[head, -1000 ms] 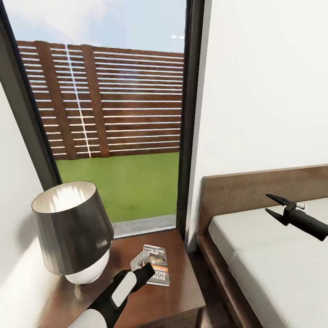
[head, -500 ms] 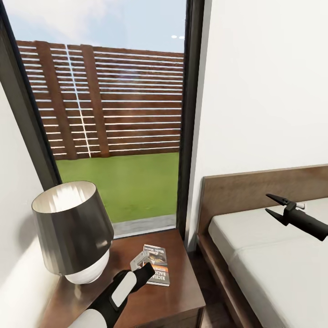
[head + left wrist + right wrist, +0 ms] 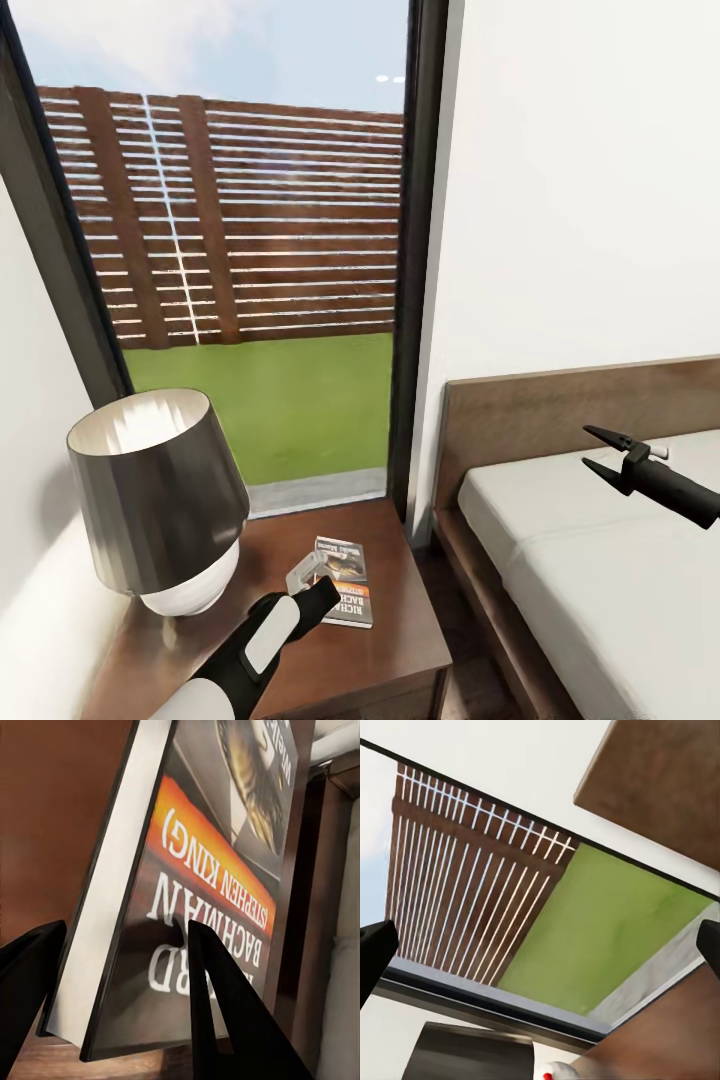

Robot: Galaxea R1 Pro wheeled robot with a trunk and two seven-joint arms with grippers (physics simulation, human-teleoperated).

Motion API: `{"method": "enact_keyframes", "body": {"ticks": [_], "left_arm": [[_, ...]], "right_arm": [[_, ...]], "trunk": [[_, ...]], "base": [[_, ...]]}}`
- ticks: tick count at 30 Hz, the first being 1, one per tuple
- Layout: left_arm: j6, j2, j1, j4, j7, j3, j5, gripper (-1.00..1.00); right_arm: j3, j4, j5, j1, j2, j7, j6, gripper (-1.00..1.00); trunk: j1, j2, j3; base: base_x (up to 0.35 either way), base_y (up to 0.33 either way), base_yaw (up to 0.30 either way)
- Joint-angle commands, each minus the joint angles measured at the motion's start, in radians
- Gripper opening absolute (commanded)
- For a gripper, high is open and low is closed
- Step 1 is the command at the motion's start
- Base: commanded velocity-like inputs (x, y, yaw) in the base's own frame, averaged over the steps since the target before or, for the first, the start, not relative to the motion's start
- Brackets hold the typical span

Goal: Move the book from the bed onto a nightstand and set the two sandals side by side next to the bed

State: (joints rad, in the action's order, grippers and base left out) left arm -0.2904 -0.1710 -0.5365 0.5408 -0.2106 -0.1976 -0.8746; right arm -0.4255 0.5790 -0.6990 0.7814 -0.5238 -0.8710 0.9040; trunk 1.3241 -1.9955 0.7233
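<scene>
The book was held in the left gripper above the nightstand, cover up, toward the right half of the dark wooden top and clear of its edges. In the left wrist view the book appeared close up, with its white page block, an orange band and the white lettering "RICHARD BACHMAN" and "(STEPHEN KING)" legible on the dark cover.

The left gripper stood at the near left corner of the book, its arm reaching in from the near edge of the scene. Its jaws were closed on the book: in the left wrist view one black finger lay across the cover and the other stood against the back cover, so the book was pinched.

A lamp with a dark grey shade and a white rounded base occupied the left part of the nightstand, just beside the book and apart from it.

To the right of the nightstand stood the bed, with a brown wooden headboard against the white wall and a pale mattress. The right gripper was above the mattress near the headboard, its jaws spread and holding nothing.

Behind the nightstand a tall black-framed window showed a green lawn, a slatted brown fence and sky. The right wrist view showed the same fence and lawn.
</scene>
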Motion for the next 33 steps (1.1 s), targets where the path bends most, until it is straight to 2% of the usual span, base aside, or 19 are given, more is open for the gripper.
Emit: {"method": "enact_keyframes", "body": {"ticks": [1,20,29,33], "left_arm": [[-0.001,0.001,0.000,0.002,-0.009,-0.005,-0.010,-1.00],[-0.002,0.001,0.000,0.002,-0.009,-0.005,-0.011,-1.00],[-0.003,0.001,0.000,0.002,-0.009,-0.005,-0.011,-1.00],[-0.002,0.001,0.000,0.002,-0.009,-0.004,-0.011,-1.00]], "right_arm": [[-0.003,-0.001,0.003,0.001,0.000,-0.003,0.004,1.00],[-0.003,-0.001,0.003,0.001,0.000,-0.004,0.004,1.00],[-0.003,-0.001,0.003,0.001,0.000,-0.004,0.004,1.00],[-0.003,-0.001,0.003,0.001,0.000,-0.004,0.004,1.00]], "trunk": [[0.000,-0.001,0.001],[0.000,-0.001,0.001],[0.034,-0.064,0.029],[0.034,-0.064,0.029]], "base": [[0.000,0.000,0.000],[0.000,0.000,0.000],[0.000,0.000,0.000],[0.000,0.000,0.000]]}}
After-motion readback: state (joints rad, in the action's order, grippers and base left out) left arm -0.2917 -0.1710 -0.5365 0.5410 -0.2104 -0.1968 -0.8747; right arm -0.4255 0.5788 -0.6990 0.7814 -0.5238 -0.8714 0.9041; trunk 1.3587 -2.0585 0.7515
